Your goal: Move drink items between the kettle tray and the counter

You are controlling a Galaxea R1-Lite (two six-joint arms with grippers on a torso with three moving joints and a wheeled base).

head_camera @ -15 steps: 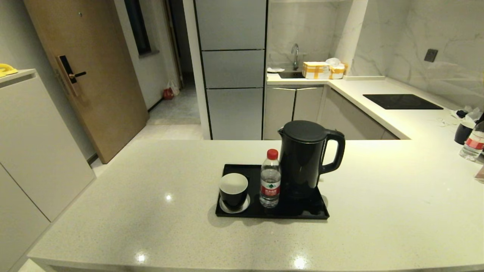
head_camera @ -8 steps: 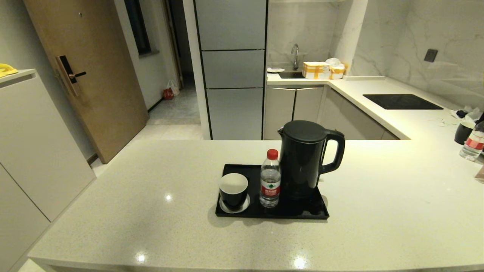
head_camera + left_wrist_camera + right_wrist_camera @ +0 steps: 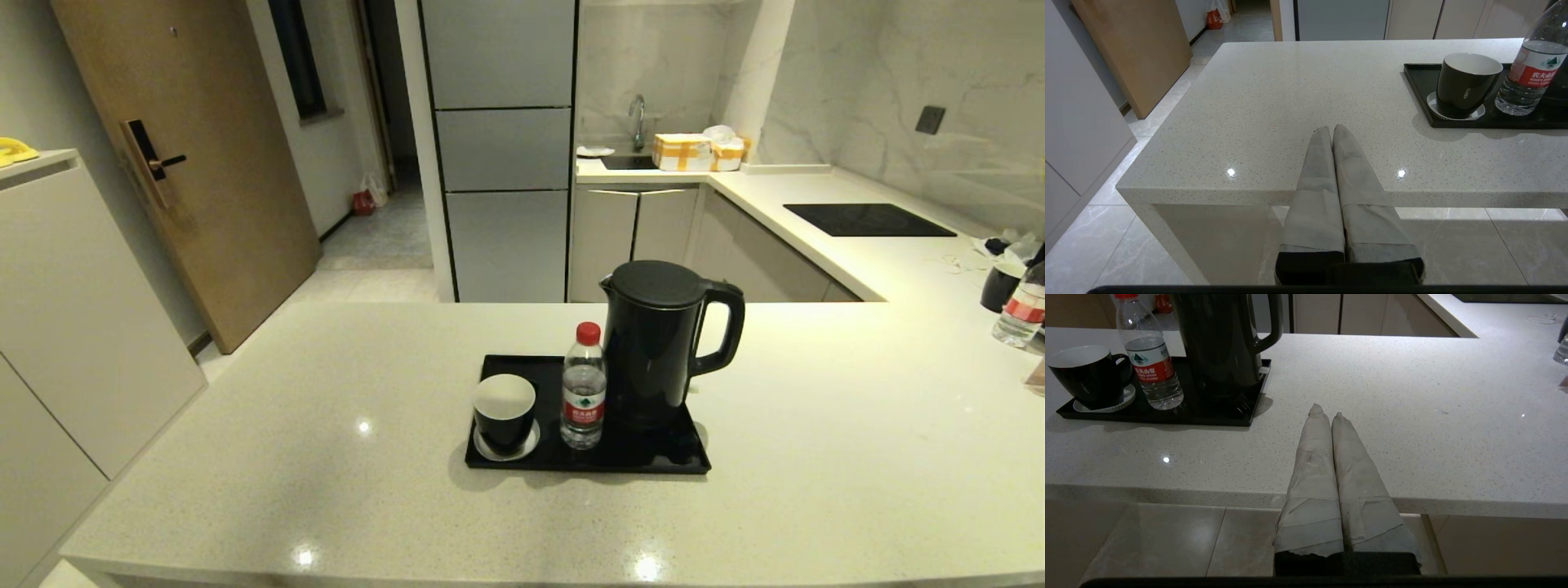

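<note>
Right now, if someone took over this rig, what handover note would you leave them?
Left gripper: shut, empty, near the counter's front edge, left of the tray.
Right gripper: shut, empty, near the front edge, right of the tray.
Kettle, water bottle and mug on its saucer all stand on the kettle tray on the counter.
Done: nothing visible.
Left: move the drink items onto the counter.

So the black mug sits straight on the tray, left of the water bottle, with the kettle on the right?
Not quite. The black mug sits on a small white saucer, as the left wrist view shows. It is left of the water bottle; the kettle stands rightmost on the tray.
</note>
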